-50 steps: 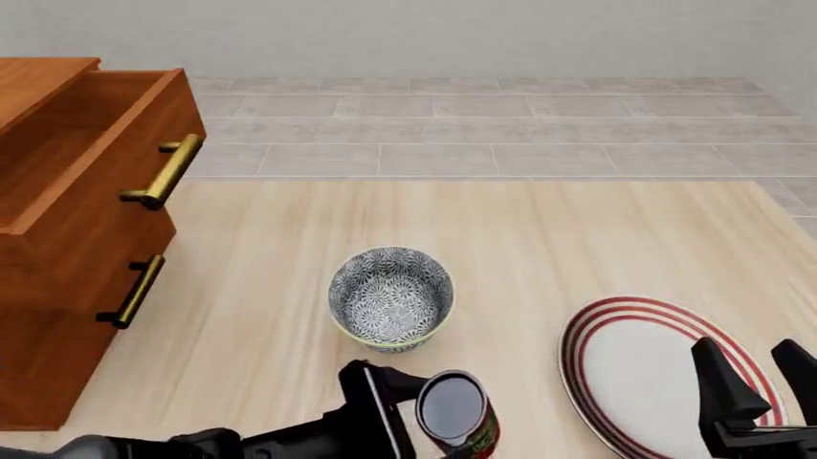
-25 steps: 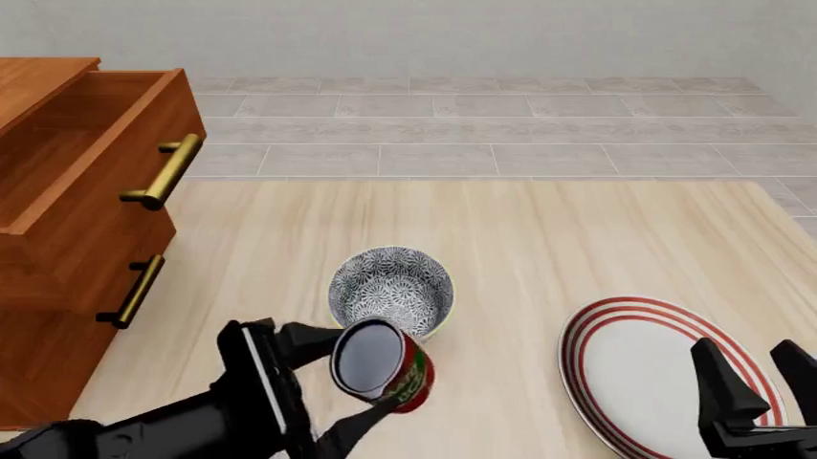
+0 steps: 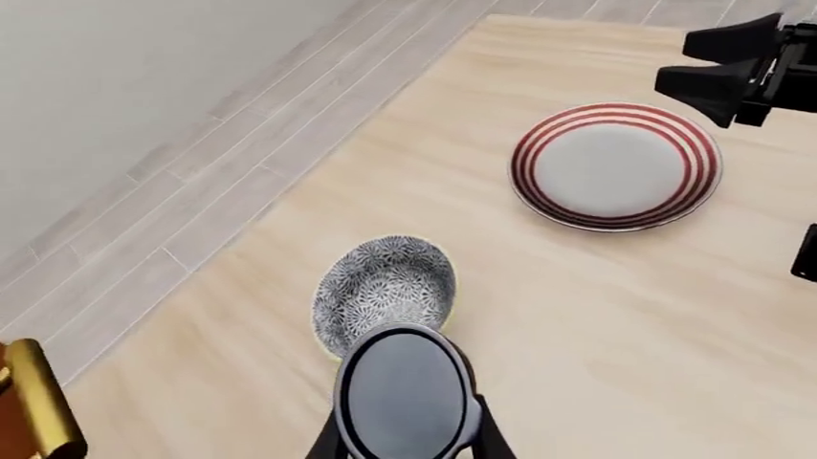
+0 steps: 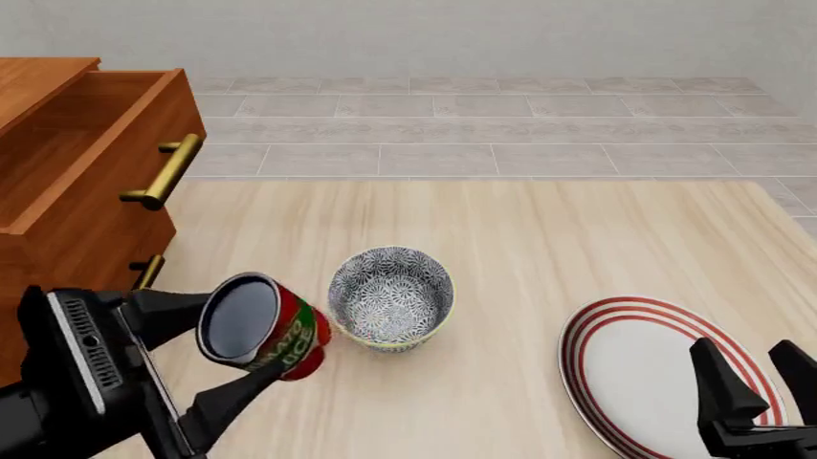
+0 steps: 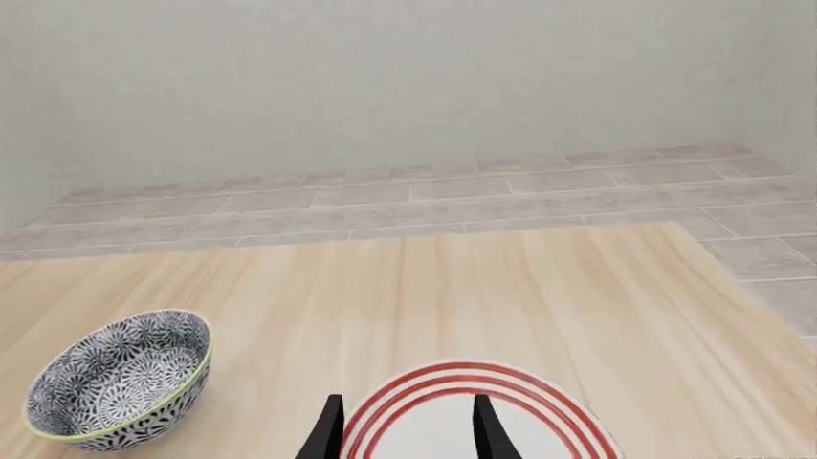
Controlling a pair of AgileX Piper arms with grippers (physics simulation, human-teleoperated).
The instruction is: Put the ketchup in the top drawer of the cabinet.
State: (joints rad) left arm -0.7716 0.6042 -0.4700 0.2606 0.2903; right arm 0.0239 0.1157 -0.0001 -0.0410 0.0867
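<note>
My left gripper (image 4: pixel 217 349) is shut on the ketchup (image 4: pixel 262 329), a red-labelled can with a dark round top, tilted and held in the air left of the bowl. In the left wrist view the can's dark top (image 3: pixel 404 394) fills the space between the fingers. The cabinet (image 4: pixel 57 239) stands at the left. Its top drawer (image 4: pixel 90 143) is pulled out and open, with its brass bar handle (image 4: pixel 164 172) facing right. The lower drawer's handle is partly hidden behind my left arm. My right gripper (image 4: pixel 763 382) is open and empty over the plate's near right edge.
A blue-white patterned bowl (image 4: pixel 390 295) stands mid-table, just right of the can; it also shows in the right wrist view (image 5: pixel 118 378). A white plate with red rings (image 4: pixel 651 368) lies at the right, under my right gripper.
My left gripper has lifted the ketchup from the table's near edge and carried it leftward and up, tilting it, toward the cabinet. The right arm has not moved.
</note>
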